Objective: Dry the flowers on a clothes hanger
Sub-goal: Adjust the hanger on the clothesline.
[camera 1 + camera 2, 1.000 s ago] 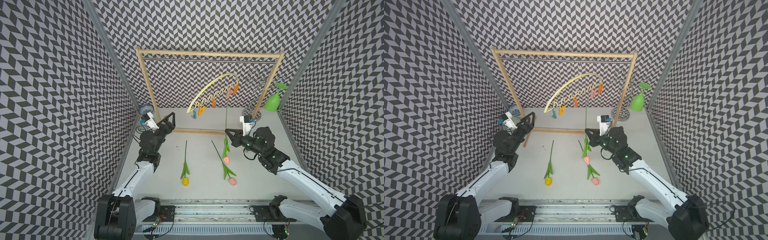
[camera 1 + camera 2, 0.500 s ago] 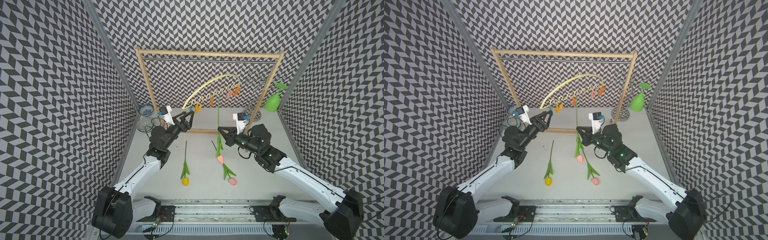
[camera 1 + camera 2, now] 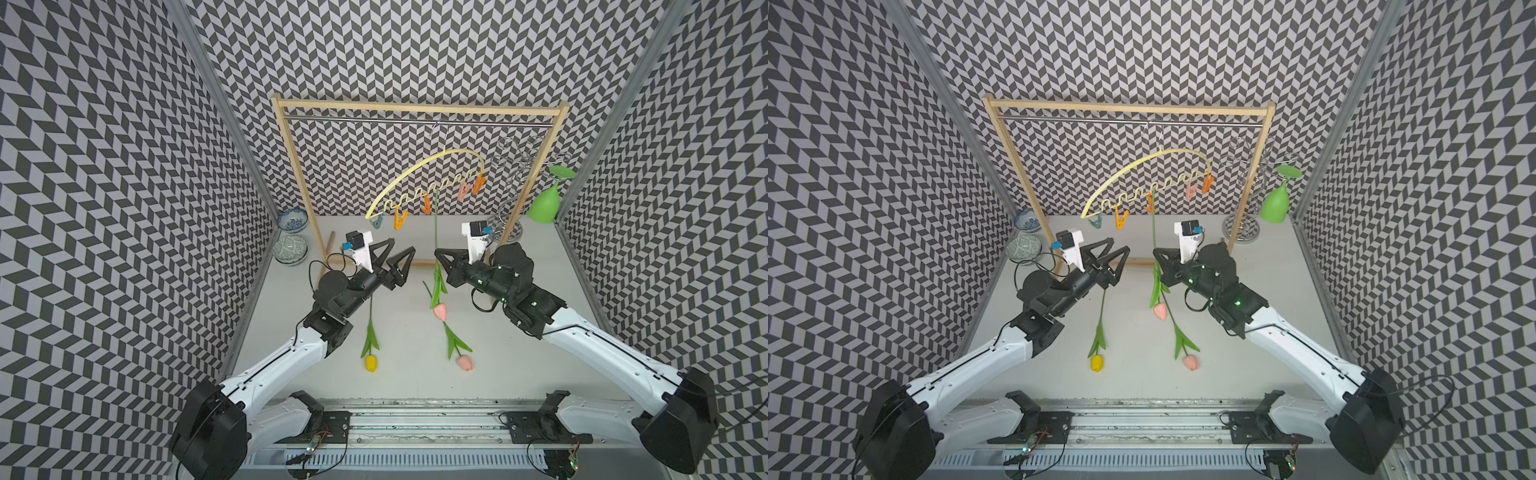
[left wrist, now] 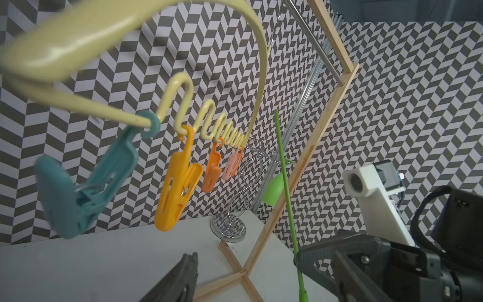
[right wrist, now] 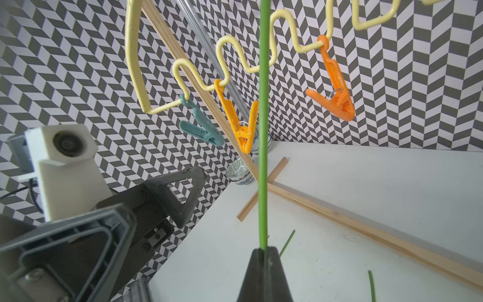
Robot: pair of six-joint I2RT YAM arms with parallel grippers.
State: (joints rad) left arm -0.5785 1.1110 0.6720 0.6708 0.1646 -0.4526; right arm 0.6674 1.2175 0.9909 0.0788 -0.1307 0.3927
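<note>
1. Flowers: one pink tulip [image 3: 436, 226] is raised, stem upright and bloom hanging down, with its upper end level with the wavy bar of the clothes hanger [image 4: 78, 44]. The yellow tulip [image 3: 369, 341] and the second pink tulip [image 3: 454, 344] lie on the table [image 3: 415, 390].
2. The right gripper [image 3: 439, 253] is clamped tight on the raised stem, partway along it (the right wrist view shows the stem pinched between closed tips).
3. The left gripper [image 3: 401, 247] is spread wide and empty, below the hanger's lower end and near the yellow-orange clothespin [image 4: 177, 183].
4. No pin grips a stem as far as these views show. I judge the step in hand to be pegging the first of three flowers, so the task is barely begun.
5. Next, the left gripper likely has to squeeze a pin open, probably the orange clothespin [image 5: 337, 102] beside the stem in both top views. The right gripper then feeds the stem end into it. The hanger hangs from a hook, so a push could set it swinging.
</note>
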